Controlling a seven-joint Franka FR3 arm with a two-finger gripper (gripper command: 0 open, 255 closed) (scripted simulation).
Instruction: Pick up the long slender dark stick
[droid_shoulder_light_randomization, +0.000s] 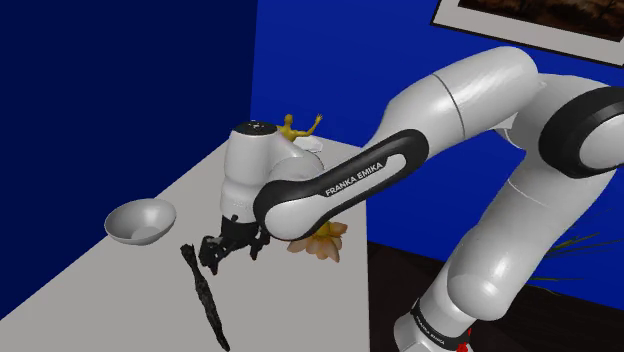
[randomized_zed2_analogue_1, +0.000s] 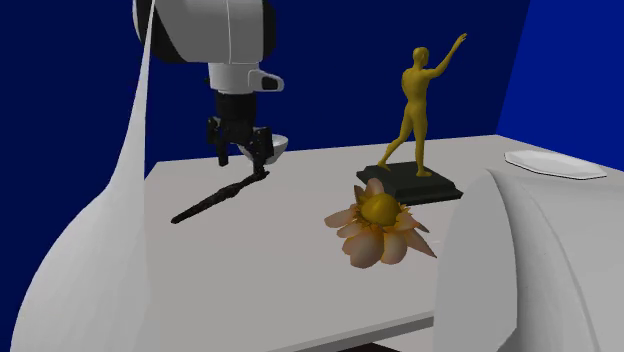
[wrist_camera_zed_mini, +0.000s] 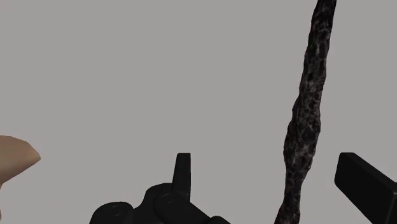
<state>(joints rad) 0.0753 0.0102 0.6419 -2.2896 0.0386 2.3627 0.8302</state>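
Note:
The long dark knobbly stick (droid_shoulder_light_randomization: 203, 295) lies flat on the grey table (droid_shoulder_light_randomization: 110, 300). In the second exterior view the stick (randomized_zed2_analogue_1: 215, 198) runs from the table's near side toward the bowl. My black gripper (randomized_zed2_analogue_1: 242, 158) points straight down over the stick's bowl-side end, a little above it. It is open. In the wrist view the stick (wrist_camera_zed_mini: 307, 108) passes between the two fingers (wrist_camera_zed_mini: 183, 173), closer to one of them, and neither finger touches it. My gripper (droid_shoulder_light_randomization: 232, 250) holds nothing.
A pale bowl (droid_shoulder_light_randomization: 140, 220) sits just past the stick's end. A peach flower (randomized_zed2_analogue_1: 378, 225) lies near the table's middle, a golden figurine (randomized_zed2_analogue_1: 418, 105) on a dark base stands behind it, and a white plate (randomized_zed2_analogue_1: 555, 163) lies at the far corner.

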